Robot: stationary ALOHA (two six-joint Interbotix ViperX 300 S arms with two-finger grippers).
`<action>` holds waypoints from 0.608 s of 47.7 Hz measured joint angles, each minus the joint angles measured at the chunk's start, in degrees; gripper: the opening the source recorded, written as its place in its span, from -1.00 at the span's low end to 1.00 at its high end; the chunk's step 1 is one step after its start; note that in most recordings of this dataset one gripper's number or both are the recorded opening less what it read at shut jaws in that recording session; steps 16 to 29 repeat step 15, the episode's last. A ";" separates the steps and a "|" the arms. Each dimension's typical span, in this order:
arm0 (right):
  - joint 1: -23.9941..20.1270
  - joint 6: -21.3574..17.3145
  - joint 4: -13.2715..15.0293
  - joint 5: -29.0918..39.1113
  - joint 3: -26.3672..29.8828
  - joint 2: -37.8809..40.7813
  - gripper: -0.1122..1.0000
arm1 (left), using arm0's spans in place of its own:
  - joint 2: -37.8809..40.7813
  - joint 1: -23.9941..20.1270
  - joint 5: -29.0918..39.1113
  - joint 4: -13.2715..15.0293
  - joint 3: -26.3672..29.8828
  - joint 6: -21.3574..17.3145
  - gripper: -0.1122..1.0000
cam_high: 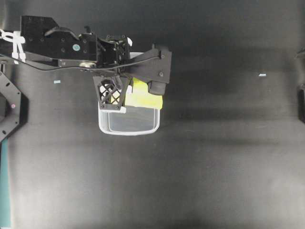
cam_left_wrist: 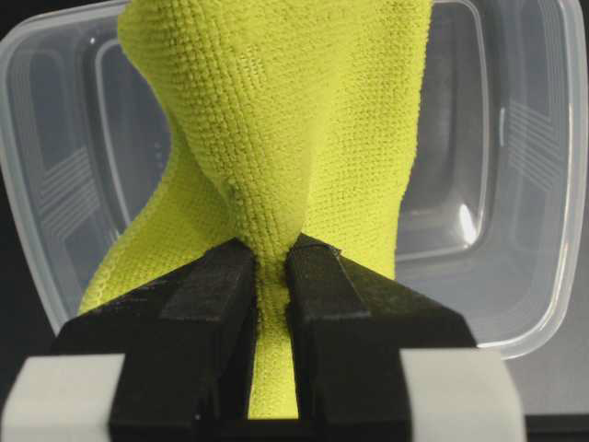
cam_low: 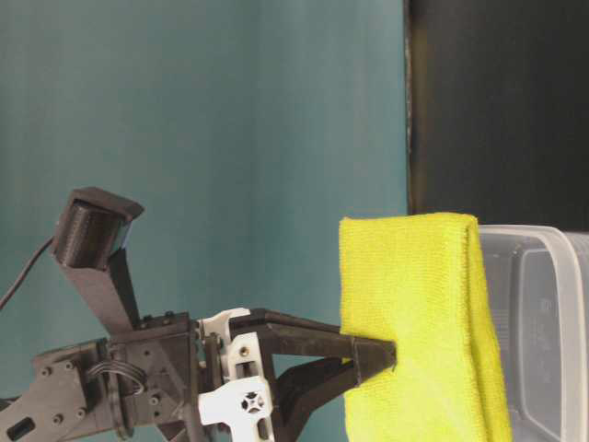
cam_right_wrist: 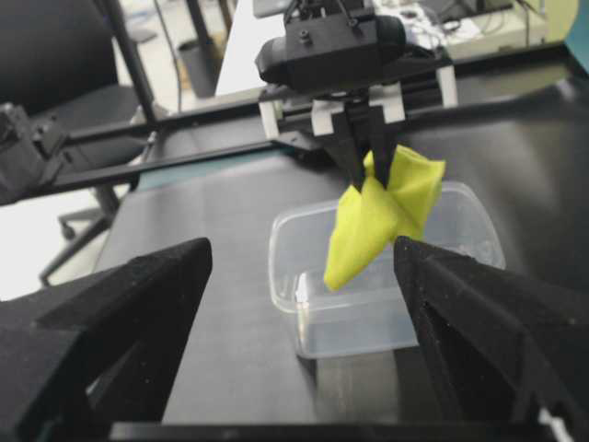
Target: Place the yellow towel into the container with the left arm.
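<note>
My left gripper (cam_left_wrist: 273, 265) is shut on the yellow towel (cam_left_wrist: 285, 120), pinching a bunched fold between its black fingers. The towel (cam_right_wrist: 377, 216) hangs from the gripper (cam_right_wrist: 368, 161) over the container (cam_right_wrist: 368, 313), its lower corner dipping just inside the rim. From overhead the left arm covers the container's far end, with the towel (cam_high: 143, 98) showing beside the wrist and the container's (cam_high: 128, 132) near half open to view. At table level the towel (cam_low: 414, 331) hangs in front of the container (cam_low: 543, 331). My right gripper (cam_right_wrist: 302, 247) stands open and empty, well back from the container.
The black tabletop (cam_high: 214, 167) runs out on all sides of the container. Two small pale tape marks (cam_high: 57, 82) (cam_high: 261, 75) lie on it. A black frame piece (cam_high: 7, 109) sits at the left edge. Office chairs and stands (cam_right_wrist: 55, 83) are beyond the table.
</note>
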State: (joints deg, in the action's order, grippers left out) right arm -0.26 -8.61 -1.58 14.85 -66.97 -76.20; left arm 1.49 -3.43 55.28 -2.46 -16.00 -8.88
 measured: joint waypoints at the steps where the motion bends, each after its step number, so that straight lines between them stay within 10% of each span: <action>1: 0.00 0.00 0.00 0.00 0.00 0.00 0.60 | 0.00 -0.09 0.00 0.09 -0.09 0.09 -0.67; 7: 0.00 0.00 0.00 -0.09 -0.18 0.00 0.60 | 0.35 0.00 0.00 0.00 -0.09 0.09 -0.55; 15: 0.00 -0.09 0.00 -0.18 -0.26 0.00 0.60 | 0.35 0.09 -0.18 0.00 -0.35 1.32 0.36; 29: 0.00 -0.09 0.00 -0.18 -0.26 0.00 0.60 | 0.35 0.09 -0.18 0.00 -0.35 1.32 0.36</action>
